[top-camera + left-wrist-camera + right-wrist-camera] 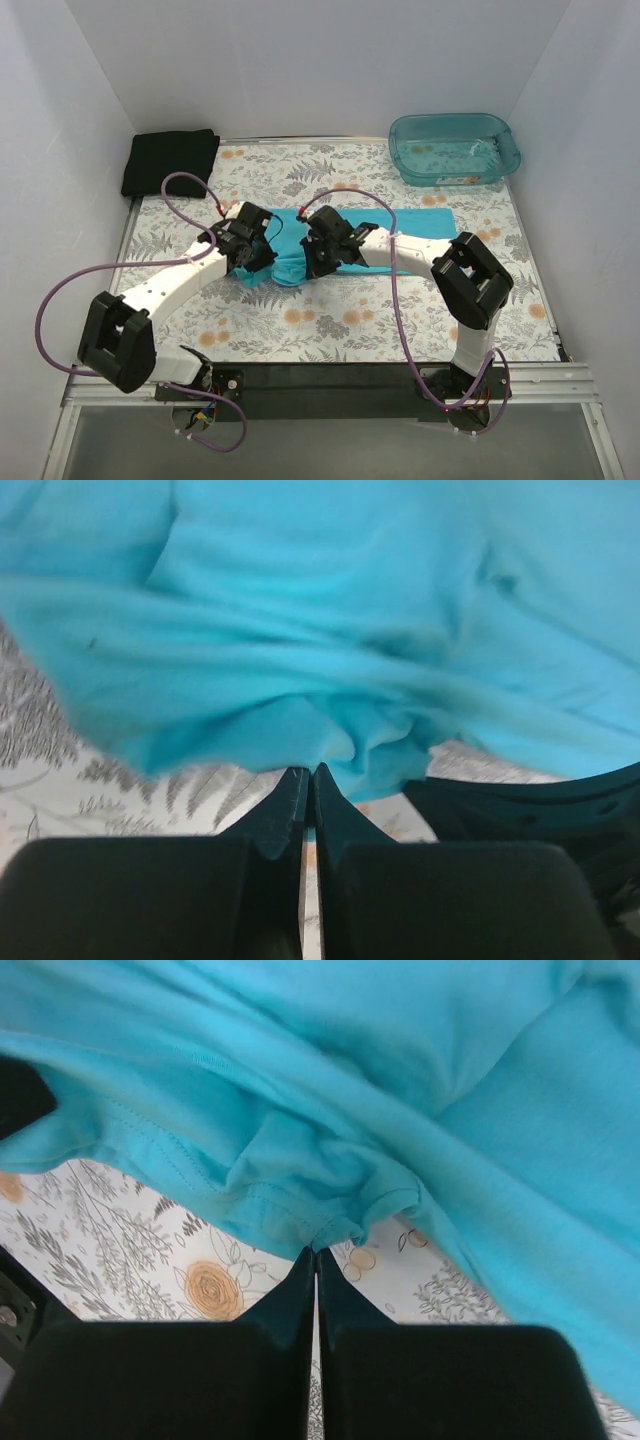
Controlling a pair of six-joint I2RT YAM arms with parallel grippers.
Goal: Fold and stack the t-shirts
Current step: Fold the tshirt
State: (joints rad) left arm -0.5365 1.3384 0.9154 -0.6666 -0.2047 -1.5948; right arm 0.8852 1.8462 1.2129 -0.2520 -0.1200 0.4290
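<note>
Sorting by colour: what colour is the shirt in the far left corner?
Plain black shirt, clearest in top external view.

The middle shirt lies at the table's centre, the folded shirt in its 11 o'clock corner, and the tub at 1 o'clock. The left gripper and right gripper sit side by side at the middle shirt's 8 o'clock end, the left at the right's 9 o'clock.

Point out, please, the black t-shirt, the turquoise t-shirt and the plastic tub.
black t-shirt (170, 163): top view, folded middle.
turquoise t-shirt (425, 220): top view, flat right end.
plastic tub (455, 177): top view, near wall.
</note>
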